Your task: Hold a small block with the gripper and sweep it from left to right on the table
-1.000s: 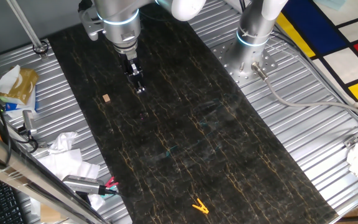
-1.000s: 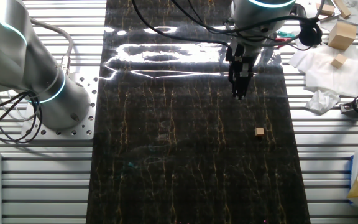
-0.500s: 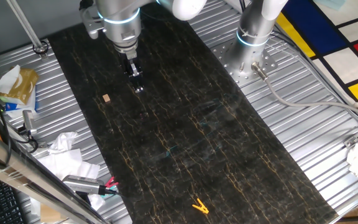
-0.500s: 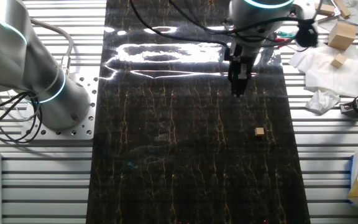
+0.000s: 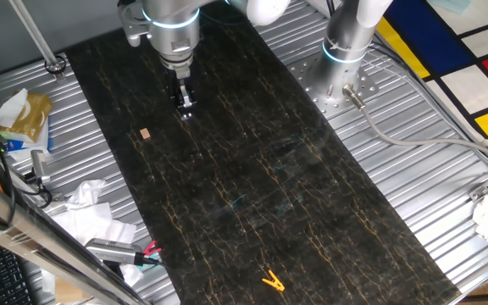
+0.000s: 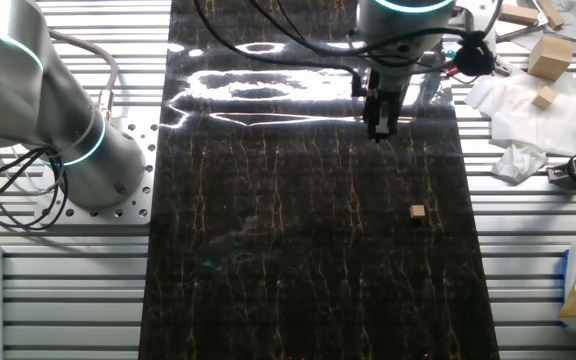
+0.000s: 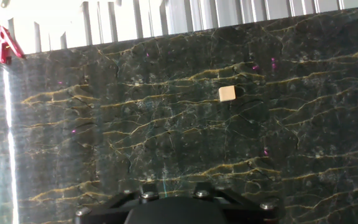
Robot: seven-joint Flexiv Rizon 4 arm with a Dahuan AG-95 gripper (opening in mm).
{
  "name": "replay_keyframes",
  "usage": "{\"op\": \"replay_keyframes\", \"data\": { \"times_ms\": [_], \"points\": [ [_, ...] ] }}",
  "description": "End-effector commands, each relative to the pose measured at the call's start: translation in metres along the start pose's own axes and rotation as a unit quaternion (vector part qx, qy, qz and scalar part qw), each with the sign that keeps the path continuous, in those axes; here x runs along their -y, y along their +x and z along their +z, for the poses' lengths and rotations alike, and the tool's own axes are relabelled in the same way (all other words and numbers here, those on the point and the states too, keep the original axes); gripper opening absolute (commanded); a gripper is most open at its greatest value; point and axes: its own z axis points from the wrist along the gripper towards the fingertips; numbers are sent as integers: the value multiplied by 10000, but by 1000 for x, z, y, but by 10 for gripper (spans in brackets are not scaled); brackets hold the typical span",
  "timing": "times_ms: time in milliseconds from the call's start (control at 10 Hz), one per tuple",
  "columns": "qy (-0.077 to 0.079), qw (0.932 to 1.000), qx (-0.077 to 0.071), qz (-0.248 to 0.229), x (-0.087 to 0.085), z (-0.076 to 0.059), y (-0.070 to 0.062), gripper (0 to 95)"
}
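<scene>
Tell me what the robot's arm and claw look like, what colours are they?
The arm is shiny silver-grey and round like a pipe, with a glowing blue ring near its end. Its claw is small and black, with two thin fingers. Black cables loop around behind the arm. A second silver arm with its own blue ring stands nearby.

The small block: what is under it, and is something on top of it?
The small block rests directly on the table. Nothing lies on it; the gripper is apart, off to one side. Its underside is hidden.
</scene>
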Motion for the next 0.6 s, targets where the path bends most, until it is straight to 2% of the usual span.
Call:
{"op": "replay_keyframes", "data": {
  "times_ms": [100, 600],
  "points": [
    [-19, 10000, 1, 10, 1, -1, 1, 0],
    [-15, 10000, -8, 22, 0, -1, 1, 0]
  ]
}}
